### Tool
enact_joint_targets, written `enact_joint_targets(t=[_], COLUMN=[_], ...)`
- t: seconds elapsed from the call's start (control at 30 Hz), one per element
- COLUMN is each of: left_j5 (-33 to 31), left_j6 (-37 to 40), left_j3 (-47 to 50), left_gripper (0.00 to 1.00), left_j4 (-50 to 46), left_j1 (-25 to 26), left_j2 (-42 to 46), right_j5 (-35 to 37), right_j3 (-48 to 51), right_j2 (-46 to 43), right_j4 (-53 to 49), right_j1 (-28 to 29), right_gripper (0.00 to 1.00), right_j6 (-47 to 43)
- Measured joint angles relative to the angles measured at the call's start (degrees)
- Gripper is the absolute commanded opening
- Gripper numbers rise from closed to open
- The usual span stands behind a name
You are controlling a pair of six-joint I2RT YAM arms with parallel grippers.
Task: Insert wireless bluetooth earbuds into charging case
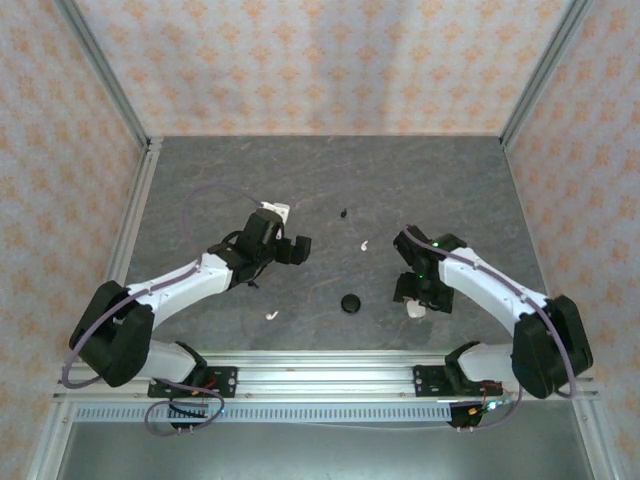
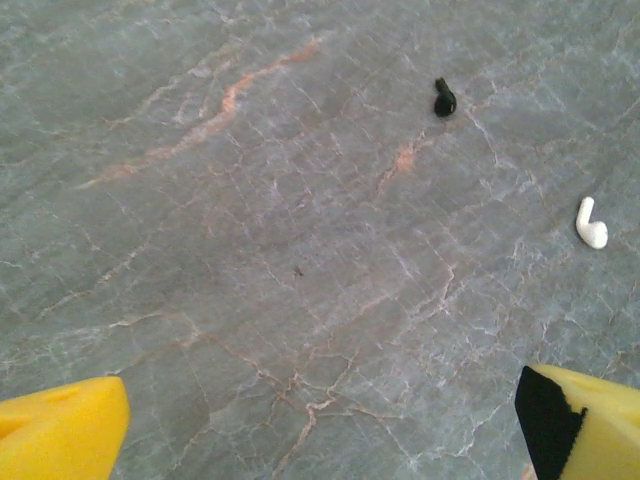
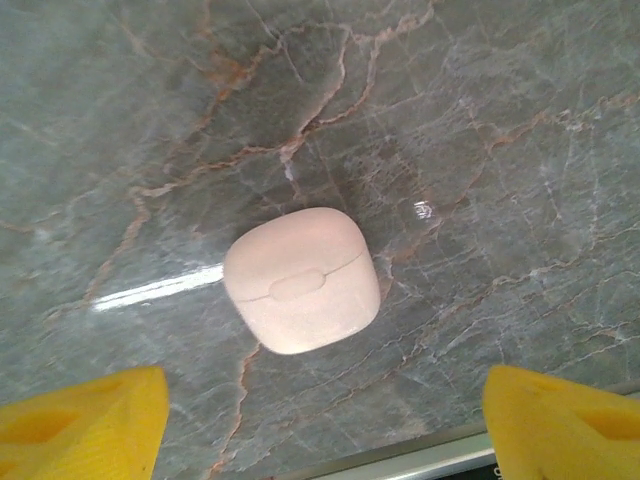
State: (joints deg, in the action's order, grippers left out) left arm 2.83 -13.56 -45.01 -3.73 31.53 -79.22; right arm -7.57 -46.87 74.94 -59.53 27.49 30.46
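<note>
A white charging case (image 3: 302,280), lid closed, lies flat on the marble table. It sits just ahead of my right gripper (image 3: 320,430), which is open, its yellow fingertips (image 3: 80,425) wide apart with nothing between them. From above, the case (image 1: 416,310) peeks out under that gripper (image 1: 415,290). My left gripper (image 2: 320,440) is open over bare table. Ahead of it lie a black earbud (image 2: 444,98) and a white earbud (image 2: 591,224). From above, the black earbud (image 1: 344,213) and white earbud (image 1: 365,244) lie mid-table. Another white earbud (image 1: 271,316) lies near the front, below the left gripper (image 1: 288,232).
A small round black object (image 1: 350,302) rests between the two arms near the front. A metal rail (image 1: 320,375) runs along the near edge, and patterned walls with metal posts (image 1: 105,75) close in the table on three sides.
</note>
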Motion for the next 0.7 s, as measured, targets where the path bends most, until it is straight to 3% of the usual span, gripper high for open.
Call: enact_joint_targets(t=[0.2, 0.37, 0.7], left_j5=[1.09, 1.29, 1.25], left_j6=[0.17, 0.76, 1.64], left_j3=[-0.28, -0.26, 0.83], left_gripper=[1.0, 1.0, 1.0], left_j4=[-1.51, -2.54, -4.17], left_j1=[0.0, 0.0, 0.0], left_j2=[1.33, 4.42, 9.14], right_j5=[0.0, -0.76, -4.46], right_j3=[1.18, 1.49, 1.57], right_j2=[6.78, 11.28, 12.76], right_j4=[3.78, 7.63, 10.97], right_j1=[0.02, 0.02, 0.09], right_gripper=[0.78, 0.68, 0.52], right_j6=[-0.07, -0.24, -0.15])
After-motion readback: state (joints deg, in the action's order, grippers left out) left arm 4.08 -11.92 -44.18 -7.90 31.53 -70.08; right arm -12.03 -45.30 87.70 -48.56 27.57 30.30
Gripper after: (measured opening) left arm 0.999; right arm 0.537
